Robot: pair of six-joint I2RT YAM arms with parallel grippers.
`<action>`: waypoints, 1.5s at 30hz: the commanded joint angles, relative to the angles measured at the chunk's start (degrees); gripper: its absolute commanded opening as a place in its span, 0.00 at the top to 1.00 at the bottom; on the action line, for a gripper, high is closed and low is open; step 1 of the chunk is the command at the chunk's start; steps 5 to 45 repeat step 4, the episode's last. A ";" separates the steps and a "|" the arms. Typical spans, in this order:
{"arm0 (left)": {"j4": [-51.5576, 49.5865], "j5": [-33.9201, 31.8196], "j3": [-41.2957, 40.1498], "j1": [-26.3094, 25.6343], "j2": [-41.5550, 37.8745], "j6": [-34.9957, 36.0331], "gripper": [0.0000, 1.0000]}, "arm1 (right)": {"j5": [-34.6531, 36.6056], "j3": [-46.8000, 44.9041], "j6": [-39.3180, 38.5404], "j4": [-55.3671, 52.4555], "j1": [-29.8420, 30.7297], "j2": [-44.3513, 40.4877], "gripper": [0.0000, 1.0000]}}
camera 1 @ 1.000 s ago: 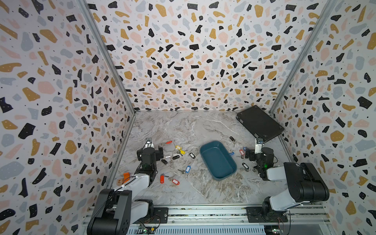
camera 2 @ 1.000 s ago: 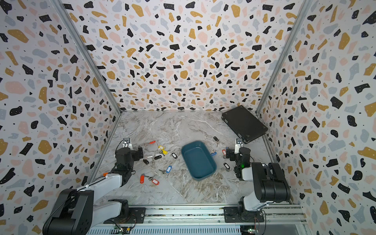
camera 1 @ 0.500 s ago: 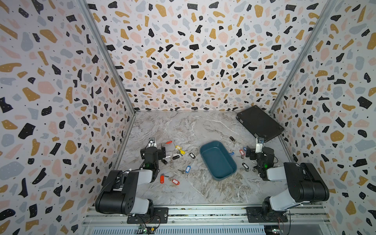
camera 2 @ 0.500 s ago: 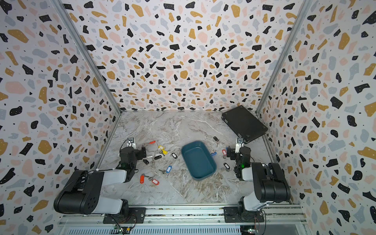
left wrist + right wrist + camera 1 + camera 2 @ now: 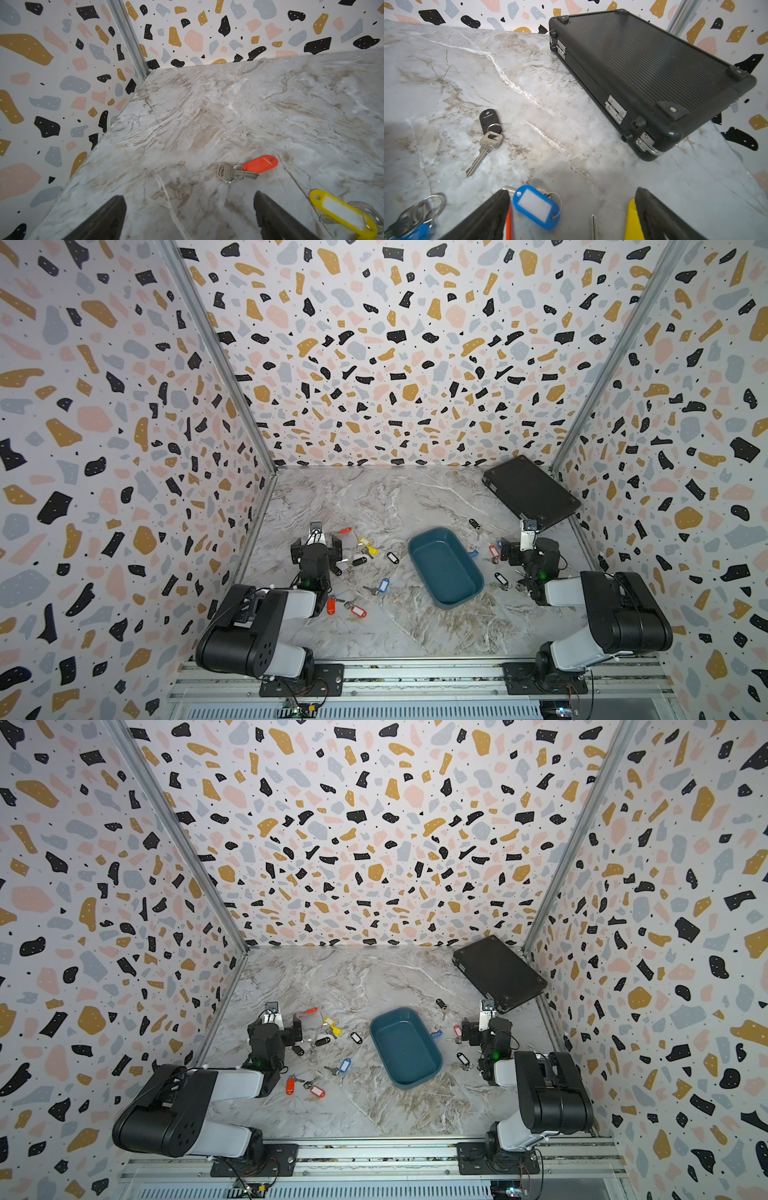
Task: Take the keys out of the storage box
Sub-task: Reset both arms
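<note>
Keys (image 5: 383,585) lie scattered around the teal storage box (image 5: 444,568), while left gripper (image 5: 189,197) and right gripper (image 5: 572,192) stand wide apart, holding nothing.

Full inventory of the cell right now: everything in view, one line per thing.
box: 1, teal, mid-table, nothing in it
keys: over a dozen, exact count unclear; silver with red, orange, yellow, blue or black tags; all on the table, one group on the left arm's side of the box, one on the right arm's side
case: 1, black, closed, back corner on the right arm's side
table: 1, grey marble
walls: 3, terrazzo print, around the table
left gripper: 1, black, open, empty, at the left group
right gripper: 1, black, open, empty, at the right group
</note>
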 commanded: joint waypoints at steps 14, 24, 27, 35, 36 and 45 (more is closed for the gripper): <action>0.42 1.74 1.07 1.01 -0.29 -0.21 0.00 | -0.48 1.17 -0.48 -0.34 0.07 -0.81 0.01; 0.42 1.74 1.07 1.01 -0.29 -0.21 0.00 | -0.48 1.17 -0.48 -0.34 0.07 -0.81 0.01; 0.42 1.74 1.07 1.01 -0.29 -0.21 0.00 | -0.48 1.17 -0.48 -0.34 0.07 -0.81 0.01; 0.42 1.74 1.07 1.01 -0.29 -0.21 0.00 | -0.48 1.17 -0.48 -0.34 0.07 -0.81 0.01; 0.42 1.74 1.07 1.01 -0.29 -0.21 0.00 | -0.48 1.17 -0.48 -0.34 0.07 -0.81 0.01; 0.42 1.74 1.07 1.01 -0.29 -0.21 0.00 | -0.48 1.17 -0.48 -0.34 0.07 -0.81 0.01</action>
